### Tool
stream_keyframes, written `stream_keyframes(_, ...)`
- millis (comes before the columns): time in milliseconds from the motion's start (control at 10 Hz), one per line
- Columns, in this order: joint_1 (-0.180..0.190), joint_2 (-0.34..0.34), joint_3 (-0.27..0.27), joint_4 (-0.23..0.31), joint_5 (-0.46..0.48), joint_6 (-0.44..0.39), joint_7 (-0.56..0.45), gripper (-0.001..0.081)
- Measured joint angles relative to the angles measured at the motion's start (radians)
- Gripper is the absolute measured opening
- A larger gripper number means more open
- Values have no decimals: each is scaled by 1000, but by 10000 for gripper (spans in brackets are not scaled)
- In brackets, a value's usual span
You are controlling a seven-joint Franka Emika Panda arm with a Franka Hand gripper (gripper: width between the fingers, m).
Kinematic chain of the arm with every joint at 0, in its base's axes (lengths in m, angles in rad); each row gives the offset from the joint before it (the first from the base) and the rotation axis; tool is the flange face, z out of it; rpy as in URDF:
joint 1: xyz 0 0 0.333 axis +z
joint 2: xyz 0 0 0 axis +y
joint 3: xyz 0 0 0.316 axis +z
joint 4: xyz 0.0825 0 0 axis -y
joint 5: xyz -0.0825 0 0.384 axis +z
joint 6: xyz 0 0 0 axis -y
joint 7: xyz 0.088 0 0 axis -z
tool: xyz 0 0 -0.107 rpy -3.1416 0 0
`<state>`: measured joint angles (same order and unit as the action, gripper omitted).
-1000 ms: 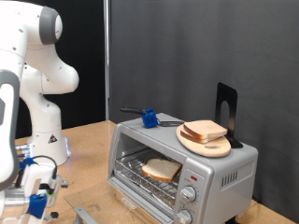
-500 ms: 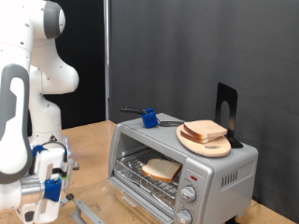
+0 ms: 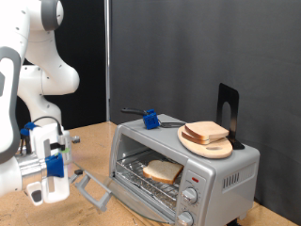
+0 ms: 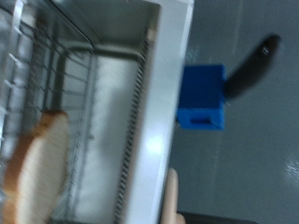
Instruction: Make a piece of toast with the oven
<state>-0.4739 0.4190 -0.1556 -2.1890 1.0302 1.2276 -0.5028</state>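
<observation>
The silver oven (image 3: 188,168) stands at the exterior view's right with its front open. One slice of toast (image 3: 162,170) lies on the wire rack inside, and it also shows in the wrist view (image 4: 37,177). The oven door's grey handle bar (image 3: 91,188) hangs part raised in front of the oven. My gripper (image 3: 56,172), with blue parts on it, is at the exterior view's left, just left of that bar. The frames do not show whether it touches the bar. The fingers do not show in the wrist view.
A round wooden plate (image 3: 218,150) with more bread slices (image 3: 206,131) sits on the oven's top, next to a black-handled tool (image 3: 149,119) with a blue block on it that also shows in the wrist view (image 4: 201,98). A black stand (image 3: 228,105) rises behind the plate. The wooden table (image 3: 89,141) carries everything.
My gripper has risen and moved towards the oven. The door's handle bar has come up from low in front of the oven. The toast has not moved.
</observation>
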Motion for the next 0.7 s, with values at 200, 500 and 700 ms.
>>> stream_keyframes(200, 5, -49, 18, -25, 55, -6, 0, 808)
stream_keyframes(500, 17, -120, 57, -59, 91, -41, -4, 808)
stream_keyframes(700, 33, -172, 81, -95, 106, -43, -5, 808)
